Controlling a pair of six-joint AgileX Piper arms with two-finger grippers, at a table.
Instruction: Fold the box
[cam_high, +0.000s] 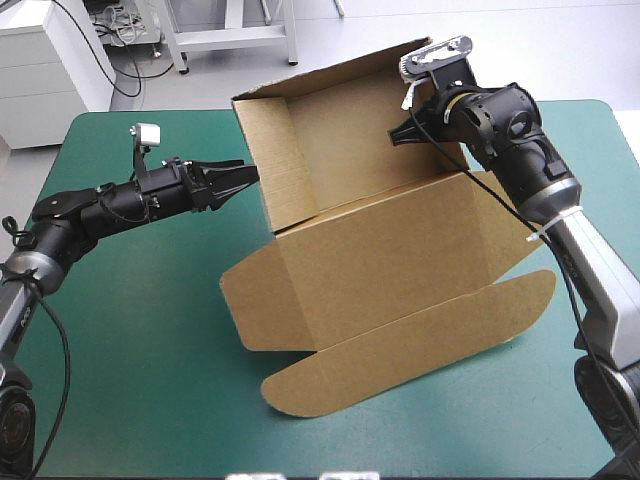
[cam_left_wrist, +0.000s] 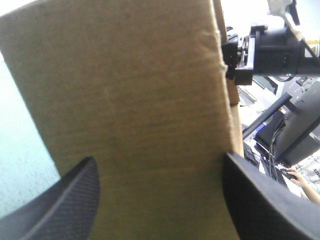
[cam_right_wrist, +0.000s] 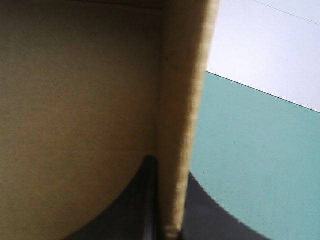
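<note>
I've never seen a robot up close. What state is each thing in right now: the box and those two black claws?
Box: half folded, with walls standing at the far end and the rest spread open, not yet folded.
Left gripper: open, at the box's left wall.
Right gripper: shut on the box, pinching its right wall.

The broad bench with a teal-green cover (cam_high: 130, 340) carries a brown box of cut board (cam_high: 400, 260). The open tray part stands toward the far edge, with the lid and long rounded flap spread toward the near edge.
</note>
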